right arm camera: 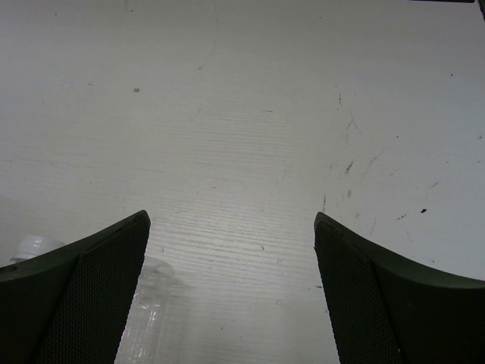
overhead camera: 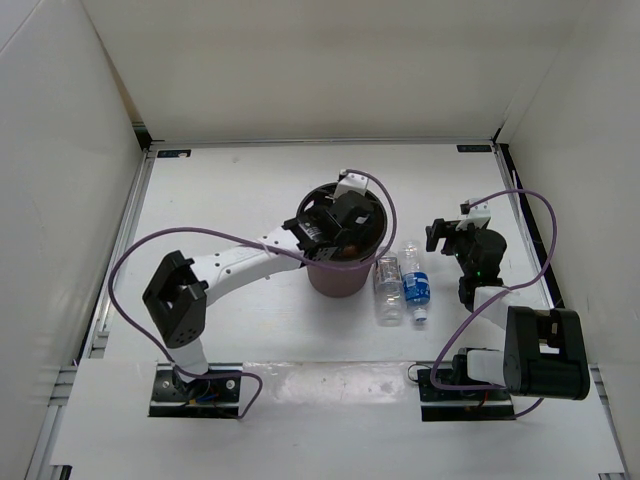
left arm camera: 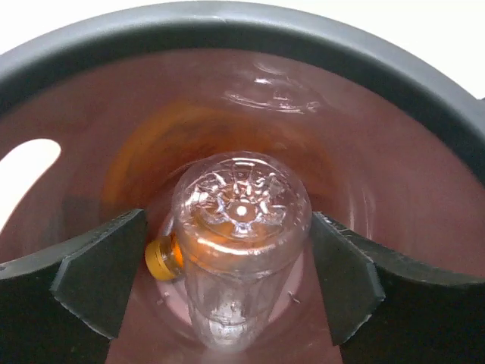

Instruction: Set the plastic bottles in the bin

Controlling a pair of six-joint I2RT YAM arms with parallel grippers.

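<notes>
The maroon bin (overhead camera: 336, 279) stands mid-table. My left gripper (overhead camera: 333, 226) hangs over its mouth, open. In the left wrist view a clear bottle (left arm camera: 241, 227) stands neck-down inside the bin (left arm camera: 227, 26) between my open fingers (left arm camera: 106, 265), its base toward the camera. An orange bottle's yellow cap (left arm camera: 161, 258) shows behind it. A clear bottle (overhead camera: 388, 290) and a blue-label bottle (overhead camera: 416, 284) lie on the table right of the bin. My right gripper (overhead camera: 452, 234) is open and empty above bare table, right of them. The right wrist view shows a clear bottle (right arm camera: 144, 318) at lower left.
White walls enclose the table on three sides. A white cap (right arm camera: 34, 244) shows at the left edge of the right wrist view. The purple cable (overhead camera: 385, 205) of the left arm loops over the bin.
</notes>
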